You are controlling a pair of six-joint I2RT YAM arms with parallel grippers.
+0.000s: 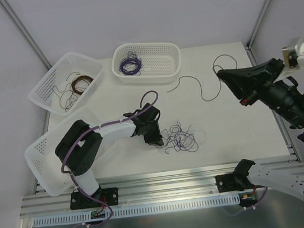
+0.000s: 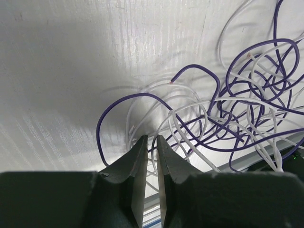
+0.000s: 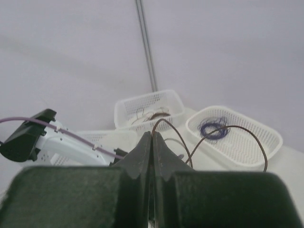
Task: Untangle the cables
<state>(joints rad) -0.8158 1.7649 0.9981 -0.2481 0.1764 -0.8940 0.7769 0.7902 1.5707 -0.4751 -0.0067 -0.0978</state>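
Observation:
The tangle of purple and whitish cables [image 1: 182, 138] lies on the white table near the front middle. In the left wrist view the tangle [image 2: 247, 95] fills the right side. My left gripper [image 1: 155, 140] is low at the tangle's left edge. Its jaws [image 2: 151, 137] stand a narrow gap apart, with a whitish strand [image 2: 156, 159] running between them. My right gripper [image 1: 219, 73] is raised at the right and shut on a dark brown cable [image 1: 202, 87]. This cable trails down onto the table, and it arcs from the shut fingertips [image 3: 152, 133] in the right wrist view [image 3: 228, 128].
A white basket [image 1: 44, 90] at the back left holds a brown wire coil [image 1: 81, 83]. A second basket [image 1: 172, 50] at the back middle holds a purple coil [image 1: 130, 65]. A third basket [image 1: 35, 156] sits by the left arm's base. A metal rail [image 1: 167, 181] runs along the front.

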